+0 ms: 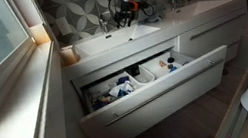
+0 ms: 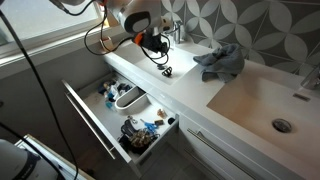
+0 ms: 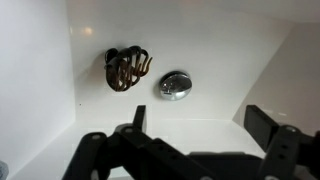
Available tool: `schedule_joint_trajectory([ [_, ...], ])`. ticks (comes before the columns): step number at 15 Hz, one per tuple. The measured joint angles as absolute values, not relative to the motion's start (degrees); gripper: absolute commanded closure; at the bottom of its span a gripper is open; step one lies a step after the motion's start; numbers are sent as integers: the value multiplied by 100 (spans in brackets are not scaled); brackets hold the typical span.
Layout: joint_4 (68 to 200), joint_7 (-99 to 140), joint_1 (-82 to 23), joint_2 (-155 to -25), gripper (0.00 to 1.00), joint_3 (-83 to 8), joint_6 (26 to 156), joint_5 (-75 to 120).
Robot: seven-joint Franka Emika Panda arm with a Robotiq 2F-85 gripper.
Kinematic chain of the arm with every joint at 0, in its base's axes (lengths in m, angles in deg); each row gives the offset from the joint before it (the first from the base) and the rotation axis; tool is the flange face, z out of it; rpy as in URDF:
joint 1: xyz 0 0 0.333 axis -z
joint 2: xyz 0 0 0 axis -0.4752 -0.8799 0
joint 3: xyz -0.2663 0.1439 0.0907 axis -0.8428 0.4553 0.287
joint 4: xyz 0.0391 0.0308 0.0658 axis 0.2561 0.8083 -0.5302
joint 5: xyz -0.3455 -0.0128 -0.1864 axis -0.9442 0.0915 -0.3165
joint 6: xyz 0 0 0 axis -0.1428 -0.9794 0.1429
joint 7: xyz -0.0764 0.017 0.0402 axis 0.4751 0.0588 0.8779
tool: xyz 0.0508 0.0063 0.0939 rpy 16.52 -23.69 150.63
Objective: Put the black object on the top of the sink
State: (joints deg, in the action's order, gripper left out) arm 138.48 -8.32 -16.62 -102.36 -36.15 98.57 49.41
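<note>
The black object (image 3: pixel 127 68) lies beside the drain (image 3: pixel 175 86), long axis unclear.

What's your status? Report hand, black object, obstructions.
Hand open, empty, above basin. Black hair clip lies in basin beside drain. Grey cloth on sink top; nothing between hand and clip.

The long white rectangular sink top (image 2: pixel 188 88) looks smooth and glossy, like glazed ceramic or moulded resin, and in the wrist view its basin wall has a soft sheen. The round drain stopper (image 3: pixel 175 86) is polished chrome metal, mirror-bright. The small black coiled object (image 3: pixel 127 68) looks shiny and plastic-like, with brownish glints. The crumpled grey cloth (image 2: pixel 220 62) is soft, matt fabric. The black pincer (image 3: pixel 198 122) looks matt. The patterned grey wall tiles (image 2: pixel 250 25) show a faint sheen.
</note>
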Motion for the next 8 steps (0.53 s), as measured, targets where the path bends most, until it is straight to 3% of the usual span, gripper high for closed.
schedule_joint_trajectory([
  [8,12881,-540,-1478,-11273,1,-3504,9940,4476],
])
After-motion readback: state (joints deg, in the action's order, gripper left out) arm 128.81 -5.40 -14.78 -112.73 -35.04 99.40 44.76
